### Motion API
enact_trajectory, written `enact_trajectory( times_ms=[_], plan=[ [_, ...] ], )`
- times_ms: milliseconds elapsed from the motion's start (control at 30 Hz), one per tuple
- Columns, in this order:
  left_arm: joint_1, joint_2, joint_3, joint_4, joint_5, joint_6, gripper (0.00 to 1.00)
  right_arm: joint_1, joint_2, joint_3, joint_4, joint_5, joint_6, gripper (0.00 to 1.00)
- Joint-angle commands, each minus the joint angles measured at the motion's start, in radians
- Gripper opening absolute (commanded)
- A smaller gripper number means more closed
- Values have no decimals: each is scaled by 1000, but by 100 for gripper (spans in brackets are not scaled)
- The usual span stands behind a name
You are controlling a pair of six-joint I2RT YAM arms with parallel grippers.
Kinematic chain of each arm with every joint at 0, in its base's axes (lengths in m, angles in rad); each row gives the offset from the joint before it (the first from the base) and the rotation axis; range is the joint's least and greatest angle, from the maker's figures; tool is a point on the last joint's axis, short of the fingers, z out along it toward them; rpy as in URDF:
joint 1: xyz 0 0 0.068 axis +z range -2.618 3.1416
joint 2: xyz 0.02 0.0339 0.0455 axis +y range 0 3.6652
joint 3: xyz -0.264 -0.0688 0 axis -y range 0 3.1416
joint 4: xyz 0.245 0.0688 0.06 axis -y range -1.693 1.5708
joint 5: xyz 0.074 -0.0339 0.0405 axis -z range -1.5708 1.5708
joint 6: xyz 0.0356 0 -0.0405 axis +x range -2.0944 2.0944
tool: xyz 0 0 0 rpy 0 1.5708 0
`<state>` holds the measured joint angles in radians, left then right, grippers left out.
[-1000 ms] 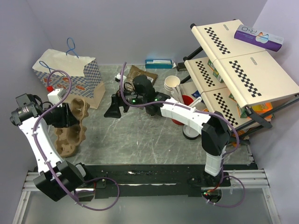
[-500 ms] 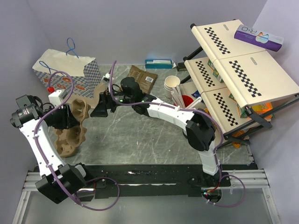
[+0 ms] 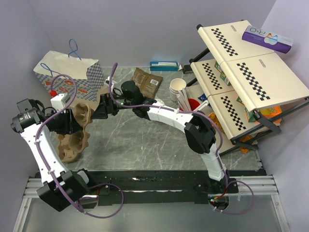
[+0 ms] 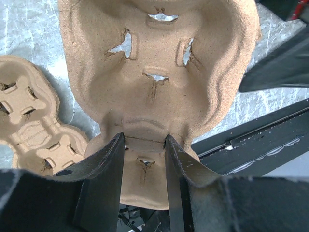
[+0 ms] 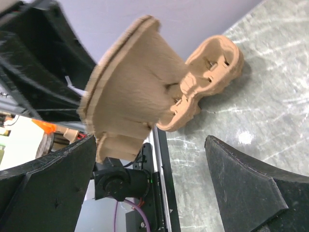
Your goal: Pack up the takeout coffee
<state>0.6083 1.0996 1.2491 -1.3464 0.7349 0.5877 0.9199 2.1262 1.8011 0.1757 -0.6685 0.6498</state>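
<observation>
Jaws of the left gripper (image 4: 144, 141) clamp the raised pulp cup carrier (image 4: 159, 72), those of the right gripper (image 5: 149, 145) stand apart beside it.

The left arm (image 3: 36, 145) bows upward, black left gripper (image 4: 144, 142) clamped on a brown moulded-pulp cup carrier (image 4: 159, 58); the right arm (image 3: 169, 116) stretches far leftward, black right gripper (image 5: 149, 140) with jaws spread wide.

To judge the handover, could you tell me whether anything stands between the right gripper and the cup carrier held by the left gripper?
Nothing visible does. The right gripper is open with the cup carrier directly ahead, held up by the left gripper. The lidded coffee itself shows in no view.
</observation>
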Motion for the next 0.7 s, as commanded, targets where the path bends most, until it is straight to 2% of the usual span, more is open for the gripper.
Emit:
enact_trajectory(
  times_ms=[0, 367, 667],
  plan=[
    [5, -15, -5, -26, 12, 32, 1, -6, 17, 58, 36, 10, 50, 99],
    [5, 5, -25, -26, -3, 44, 1, -9, 25, 40, 149, -100, 47, 99],
    [5, 11, -25, -28, -2, 44, 1, -15, 35, 37, 136, -80, 77, 99]
  ],
)
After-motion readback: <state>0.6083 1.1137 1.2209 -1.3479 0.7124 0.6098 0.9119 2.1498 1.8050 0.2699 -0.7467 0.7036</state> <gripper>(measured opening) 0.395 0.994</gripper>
